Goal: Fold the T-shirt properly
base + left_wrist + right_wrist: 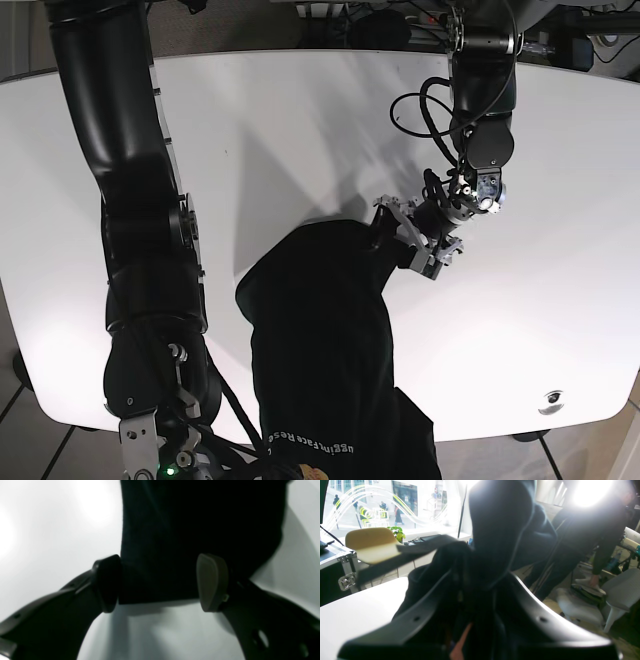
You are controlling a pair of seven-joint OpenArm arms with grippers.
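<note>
One dark T-shirt (pixel 325 340) on white tabletop (pixel 300 130), left gripper (pixel 160 582) fingers (pixel 212 582) spread wide straddling its edge, right gripper (pixel 475 585) bunched in cloth, grip unclear, bystander (pixel 585 535) only in right wrist view

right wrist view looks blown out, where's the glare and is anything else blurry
Right wrist view: glare washes out the top right and the window; the T-shirt is soft. Left wrist view: cloth reads near-black, the left tool slightly blurred. Base view: sharp, evenly lit white table.

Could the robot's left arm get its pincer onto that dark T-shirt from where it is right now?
Probably yes. The left pincer is open, its two pads straddling a strip of the dark fabric T-shirt on the white table. Nothing lies between pads and cloth, so closing should catch it.
</note>
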